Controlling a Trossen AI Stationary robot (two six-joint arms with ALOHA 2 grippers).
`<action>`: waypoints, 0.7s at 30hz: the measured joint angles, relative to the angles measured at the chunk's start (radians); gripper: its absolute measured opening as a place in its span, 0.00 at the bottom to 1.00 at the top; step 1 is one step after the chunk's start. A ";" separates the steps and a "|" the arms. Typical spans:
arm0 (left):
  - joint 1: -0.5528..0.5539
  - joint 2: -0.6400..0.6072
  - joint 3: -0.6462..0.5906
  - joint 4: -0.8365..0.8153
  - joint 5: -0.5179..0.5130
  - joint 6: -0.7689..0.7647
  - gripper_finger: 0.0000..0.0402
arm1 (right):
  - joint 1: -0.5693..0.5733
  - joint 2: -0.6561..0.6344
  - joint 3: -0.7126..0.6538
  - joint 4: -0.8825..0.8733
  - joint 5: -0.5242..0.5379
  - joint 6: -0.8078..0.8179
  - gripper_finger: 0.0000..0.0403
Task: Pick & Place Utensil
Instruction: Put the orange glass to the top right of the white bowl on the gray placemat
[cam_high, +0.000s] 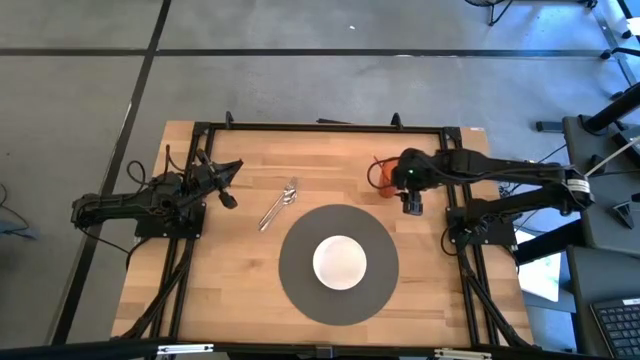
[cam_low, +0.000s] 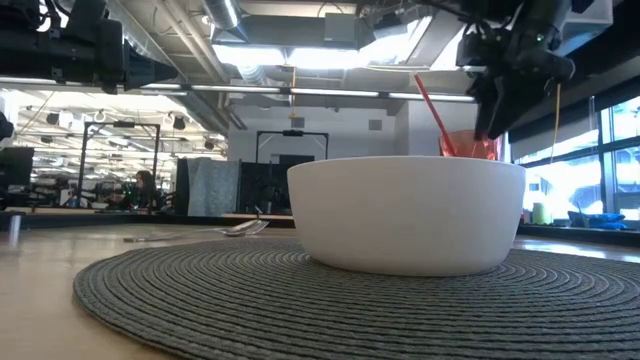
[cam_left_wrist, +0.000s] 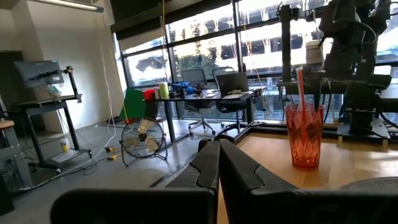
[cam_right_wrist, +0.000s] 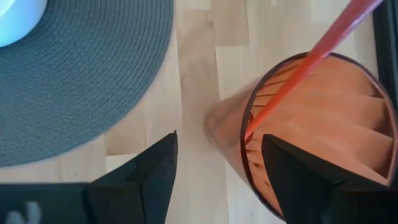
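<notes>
A light wooden surface (cam_high: 230, 270) holds a round grey woven placemat (cam_high: 300, 280) with a white ceramic bowl (cam_high: 340, 262) at its centre. A silver metal spoon (cam_high: 278, 205) lies untouched on the bare wood just left of the mat. The right gripper (cam_high: 412, 203), fingers apart and empty, hovers above a faceted orange plastic tumbler (cam_high: 379, 176) with a red straw (cam_right_wrist: 311, 65), far right. The left gripper (cam_high: 230, 185), closed and empty, waits left of the spoon. Pickup seems just begun; next, the right gripper must close on the tumbler
</notes>
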 joint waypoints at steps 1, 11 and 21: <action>0.000 0.000 0.000 0.000 0.000 0.000 0.01 | 0.000 0.006 0.000 0.000 0.000 0.000 0.58; 0.000 0.000 0.000 0.000 0.000 0.000 0.01 | 0.000 0.055 0.000 0.000 0.000 0.000 0.42; 0.000 0.000 0.000 0.000 0.000 0.000 0.01 | 0.000 0.068 0.000 -0.001 -0.003 -0.011 0.05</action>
